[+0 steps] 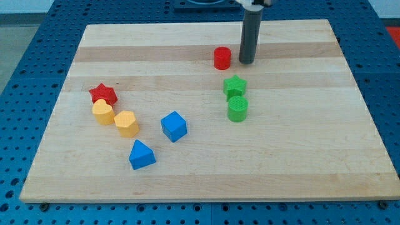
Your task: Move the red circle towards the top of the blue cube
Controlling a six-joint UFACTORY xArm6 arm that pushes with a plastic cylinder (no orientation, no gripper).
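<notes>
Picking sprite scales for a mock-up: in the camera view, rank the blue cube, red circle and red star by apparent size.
1. blue cube, clearly largest, though nearer the view's bottom.
2. red star and red circle look alike; unranked.

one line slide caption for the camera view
My tip sits just right of the red circle, blue cube lower left.

You are getting bright, even overhead light on the wooden board (206, 169), with no glare. Blocks are casting only small, soft shadows on the board. Focus is holding sharp across the board, and its edges are showing no visible bending.
</notes>
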